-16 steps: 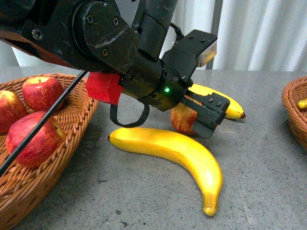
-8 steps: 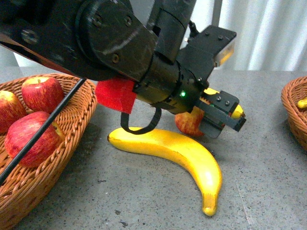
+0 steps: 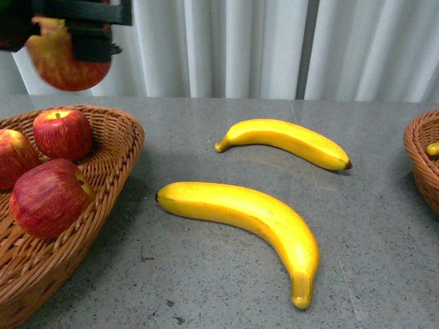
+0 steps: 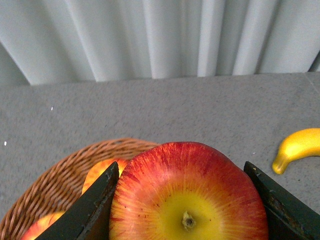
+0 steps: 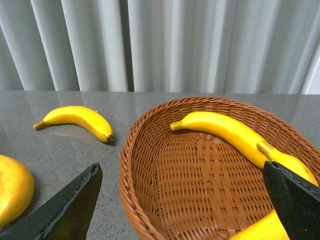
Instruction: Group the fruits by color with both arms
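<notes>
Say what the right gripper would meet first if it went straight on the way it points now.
Probably the wicker basket: it fills the gap between the open jaws of the right gripper, likely its woven floor, beside the bananas in it. Depth is unclear.

Spread fingers (image 5: 65,210) frame a wicker basket (image 5: 131,165) holding bananas (image 5: 225,131).

The left gripper (image 3: 72,38) is held high at the far left of the front view. In the left wrist view its two dark jaws are seen pressed against opposite sides of a red apple (image 4: 187,185), which is gripped stem end toward the camera. The right gripper (image 5: 180,205) is shown only in the right wrist view, with its jaws spread wide apart.
</notes>
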`<control>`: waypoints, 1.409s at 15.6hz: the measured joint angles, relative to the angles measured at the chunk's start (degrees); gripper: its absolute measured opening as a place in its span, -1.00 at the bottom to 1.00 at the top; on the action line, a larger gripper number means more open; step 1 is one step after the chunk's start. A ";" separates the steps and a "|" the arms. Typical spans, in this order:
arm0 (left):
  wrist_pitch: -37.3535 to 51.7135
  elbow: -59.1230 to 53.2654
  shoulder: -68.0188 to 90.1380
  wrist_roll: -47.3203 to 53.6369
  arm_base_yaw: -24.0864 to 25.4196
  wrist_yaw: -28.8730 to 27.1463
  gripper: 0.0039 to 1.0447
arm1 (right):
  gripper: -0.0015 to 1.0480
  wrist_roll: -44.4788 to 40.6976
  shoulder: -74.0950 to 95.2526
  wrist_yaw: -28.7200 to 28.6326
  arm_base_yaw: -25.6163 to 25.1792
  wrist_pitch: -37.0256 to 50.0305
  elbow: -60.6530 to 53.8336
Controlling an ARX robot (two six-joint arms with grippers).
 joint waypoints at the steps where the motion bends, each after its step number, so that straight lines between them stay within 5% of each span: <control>1: -0.35 -1.49 -0.28 -2.10 2.03 1.16 0.25 | 0.87 0.00 0.00 0.00 0.00 0.02 0.00; 3: -0.68 -3.13 0.15 -5.27 3.39 1.84 0.25 | 0.87 0.00 0.00 0.00 0.00 0.00 0.00; 6: -0.85 -5.81 -3.91 -7.23 -0.04 1.42 0.90 | 0.87 0.00 0.00 0.00 0.00 0.00 0.00; 15: 7.37 -11.67 -24.33 5.38 -14.69 -17.33 0.88 | 0.87 0.00 0.00 0.00 0.00 0.02 0.00; 17: 5.20 -15.17 -27.54 3.34 -11.67 -13.14 0.60 | 0.87 0.00 0.00 0.02 0.00 0.02 0.00; 22: 7.52 -33.51 -42.49 -0.17 1.42 0.33 -0.59 | 0.87 0.00 0.00 0.00 0.00 0.02 0.00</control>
